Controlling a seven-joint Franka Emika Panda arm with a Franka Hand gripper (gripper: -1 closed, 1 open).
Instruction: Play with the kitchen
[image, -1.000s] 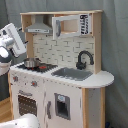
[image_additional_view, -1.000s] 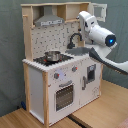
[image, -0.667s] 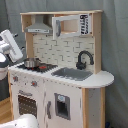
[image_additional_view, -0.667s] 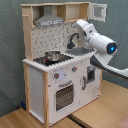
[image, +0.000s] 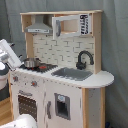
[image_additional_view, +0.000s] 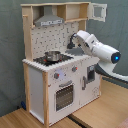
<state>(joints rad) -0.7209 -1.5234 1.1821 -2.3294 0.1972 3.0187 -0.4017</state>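
The kitchen (image: 60, 70) fills the centre of both exterior views, upright, with a pot (image_additional_view: 52, 55) on the hob at frame centre-left in the second exterior view; oven door and knobs look undisturbed, so I judge the play barely begun. The arm (image_additional_view: 100, 49) reaches in from the second exterior view's right toward the sink area. The gripper (image_additional_view: 73, 42) is in front of the counter; the fingers are open, but contact cannot be told.

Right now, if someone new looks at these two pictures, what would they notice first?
First the kitchen, a tall white and light-wood toy that fills both exterior views. Next, in the second exterior view, the white robot arm reaching in front of its counter from the second exterior view's right. A small metal pot sits on the stovetop.
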